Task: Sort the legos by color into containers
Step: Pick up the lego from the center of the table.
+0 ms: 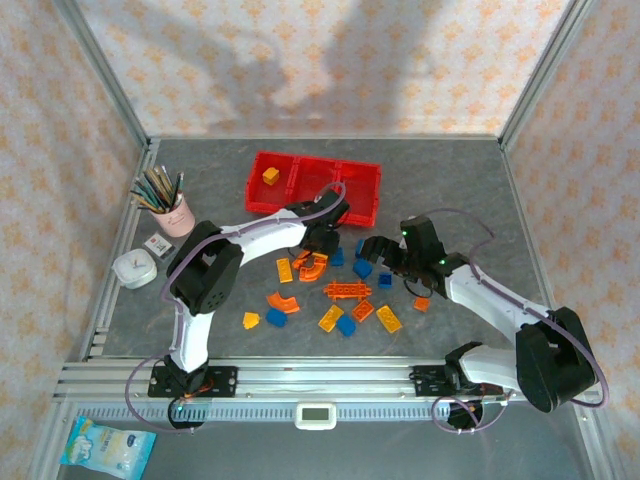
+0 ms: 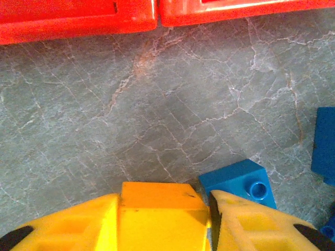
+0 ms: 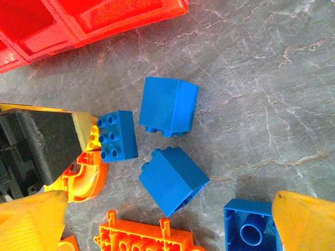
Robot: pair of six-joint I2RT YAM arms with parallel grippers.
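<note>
Left gripper (image 2: 163, 222) low over table (image 1: 460, 190), just in front of containers (image 1: 262, 205); yellow fingers (image 2: 68, 227) clamped on both sides of orange brick (image 2: 157, 201). Blue brick (image 2: 238, 183) just right of it, stud facing sideways. Containers' row has long axis left-right in top view; yellow brick (image 1: 270, 175) in left bin. Right gripper (image 3: 167, 201) has jaws wide apart, holding nothing, over blue legos (image 3: 168, 106) on table. Orange ladder piece (image 1: 345, 291) lies with long axis left-right

Bare table (image 2: 157, 104) between red containers (image 2: 78, 21) and crowded legos (image 3: 167, 107).
</note>
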